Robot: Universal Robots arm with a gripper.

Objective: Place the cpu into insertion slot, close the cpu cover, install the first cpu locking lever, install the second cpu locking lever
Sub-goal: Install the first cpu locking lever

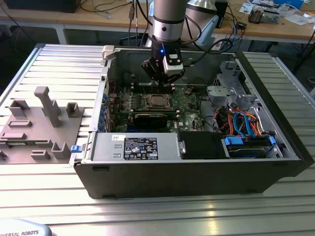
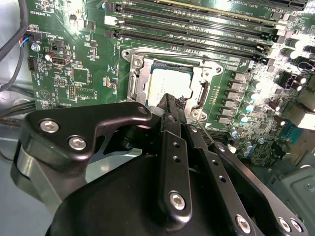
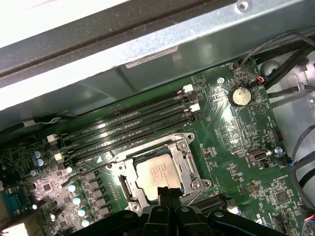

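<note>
Exterior view: black gripper (image 1: 162,84) hung above silvery-rimmed square insertion slot (image 1: 158,102), frame centre. Fingers pressed together, holding nothing. Silvery-grey square cpu (image 3: 158,173) seated in slot, silvery frame cpu cover (image 3: 182,150) down. Lever work likely needs slow sideways hooking.

This looks like a robot lab or workshop. An open black computer case (image 1: 197,167) lies on a ribbed silver metal table (image 1: 275,206). Behind it, long wooden desks (image 1: 113,19) hold tangled black cables (image 1: 110,7).

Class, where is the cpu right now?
In both wrist views the cpu sits in the insertion slot, framed by the cpu cover, beside the memory slots.
</note>
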